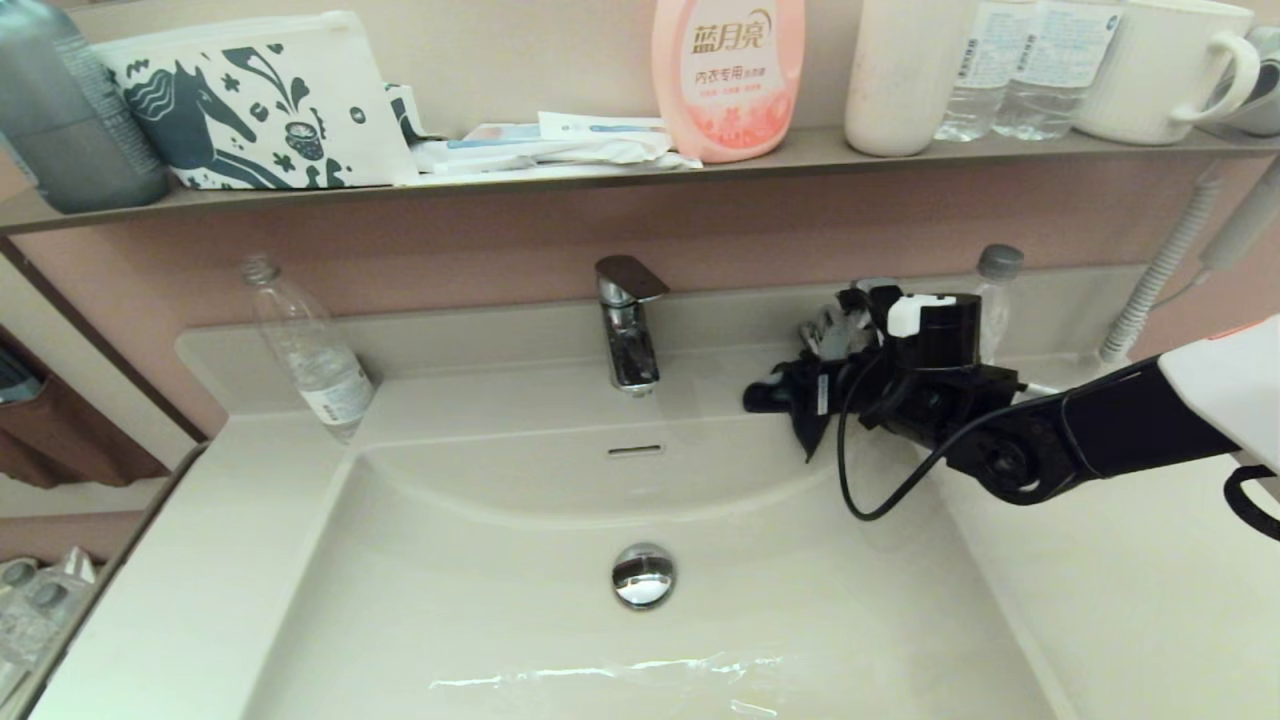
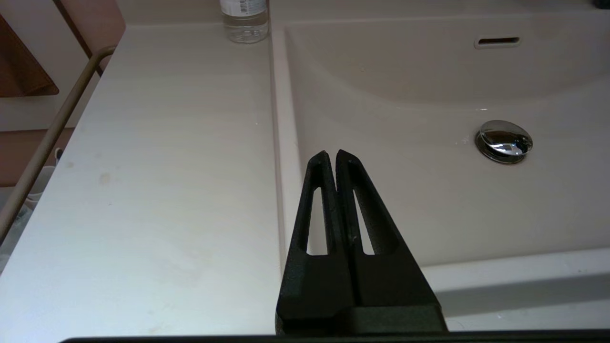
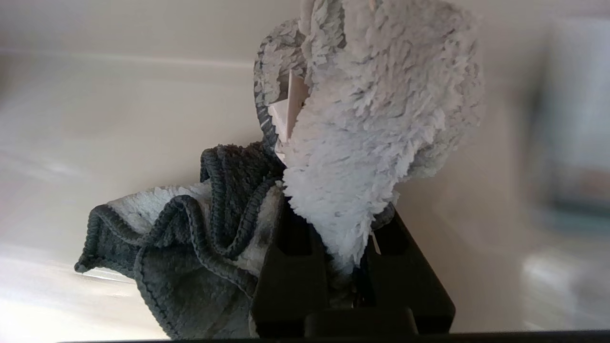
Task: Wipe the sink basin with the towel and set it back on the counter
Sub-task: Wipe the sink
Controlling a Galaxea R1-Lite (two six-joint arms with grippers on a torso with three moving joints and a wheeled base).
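A: What fills the head view?

B: A large cream-white rectangular sink basin [image 1: 520, 600] set in the glossy cream surface [image 1: 1150, 600]. Right of centre, the right gripper [image 3: 350, 259] hangs over the basin's back corner.

A: Holding anything?

B: Its fingers pinch the small dark grey towel with a pale fluffy side [image 3: 371, 119], likely ready for wiping; the head view and the right wrist view both show that grip. The left gripper [image 2: 332, 155] appears only in its own view, fingers pressed together, idle.

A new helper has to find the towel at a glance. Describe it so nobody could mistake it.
Start at the chrome faucet behind the sink basin and look toward the robot's right along the back counter. There the right gripper is clamped on the towel, a small lumpy cloth. It is dark grey on one side and pale and fluffy on the other, unlike the clear bottles nearby.
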